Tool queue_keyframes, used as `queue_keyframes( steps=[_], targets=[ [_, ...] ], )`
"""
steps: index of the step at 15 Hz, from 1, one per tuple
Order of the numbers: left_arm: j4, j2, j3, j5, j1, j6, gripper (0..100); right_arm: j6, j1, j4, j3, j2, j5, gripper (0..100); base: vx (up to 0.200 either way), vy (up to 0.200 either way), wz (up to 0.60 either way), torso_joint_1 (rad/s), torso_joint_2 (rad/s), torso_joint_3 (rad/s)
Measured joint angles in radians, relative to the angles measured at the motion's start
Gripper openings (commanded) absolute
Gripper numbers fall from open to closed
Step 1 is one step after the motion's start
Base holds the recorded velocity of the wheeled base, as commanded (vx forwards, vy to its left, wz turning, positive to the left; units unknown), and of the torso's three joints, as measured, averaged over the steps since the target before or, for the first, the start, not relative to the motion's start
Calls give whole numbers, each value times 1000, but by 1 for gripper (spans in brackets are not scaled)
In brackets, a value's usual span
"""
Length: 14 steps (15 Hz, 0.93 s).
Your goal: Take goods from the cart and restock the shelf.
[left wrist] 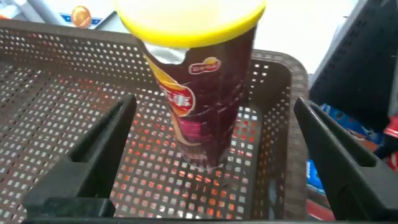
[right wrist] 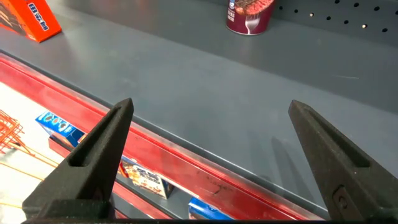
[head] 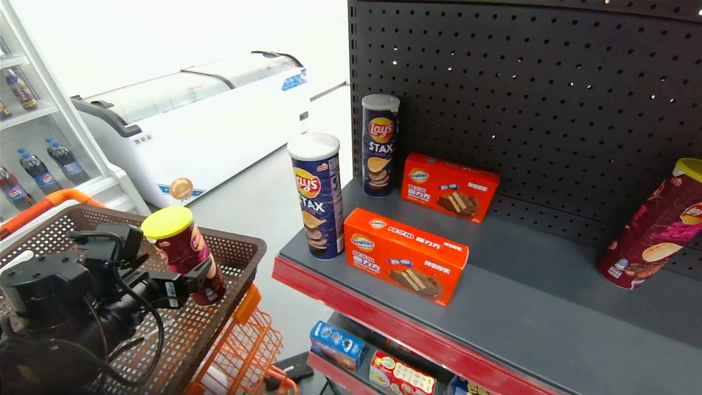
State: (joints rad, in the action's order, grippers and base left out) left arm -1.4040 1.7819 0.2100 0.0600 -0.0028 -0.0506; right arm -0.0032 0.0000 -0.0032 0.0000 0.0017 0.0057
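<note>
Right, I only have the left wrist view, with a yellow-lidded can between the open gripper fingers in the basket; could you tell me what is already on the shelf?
Observer: In the head view, two blue cans stand upright at the shelf's left end, with two orange boxes lying beside them.
Operator: Thank you; is any can like mine up there?
Observer: Yes, one maroon can with a yellow lid sits far to the right, near the pegboard.
Operator: And where is the right gripper, please?
Observer: The right gripper is open above a bare stretch of shelf, near its red front edge.
</note>
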Motion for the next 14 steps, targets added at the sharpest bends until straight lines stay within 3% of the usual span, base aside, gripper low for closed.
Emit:
queue_keyframes(
  steps=[4, 7, 14],
  targets=[
    [-73, 110, 43, 27, 2, -17, 100, 0, -1, 0, 0, 0, 0, 100, 0, 0, 0, 0, 0, 0],
    [-79, 180, 136, 41, 9, -26, 100, 0, 0, 0, 0, 0, 0, 100, 0, 0, 0, 0, 0, 0],
    [-80, 277, 239, 37, 17, -28, 100, 0, 0, 0, 0, 0, 0, 100, 0, 0, 0, 0, 0, 0]
  ],
)
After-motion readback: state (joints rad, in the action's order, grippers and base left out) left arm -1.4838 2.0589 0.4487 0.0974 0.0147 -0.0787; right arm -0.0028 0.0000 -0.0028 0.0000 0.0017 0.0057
